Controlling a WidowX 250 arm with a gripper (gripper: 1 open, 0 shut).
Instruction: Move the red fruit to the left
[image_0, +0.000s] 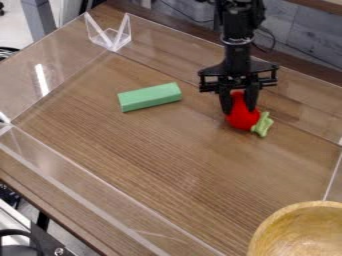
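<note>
The red fruit (245, 117) is a small strawberry whose light green cap (265, 124) points to the lower right. It lies at the right side of the wooden table, well right of a flat light-green block (150, 97). My gripper (239, 101) points straight down over it. Its black fingers are drawn in against the upper part of the fruit, so the gripper is shut on it. Whether the fruit still touches the table I cannot tell.
A clear acrylic wall (107, 35) runs around the wooden table (174, 160). The rim of a wooden bowl (305, 232) shows at the bottom right corner. A thin dark cable shows behind the arm at the back.
</note>
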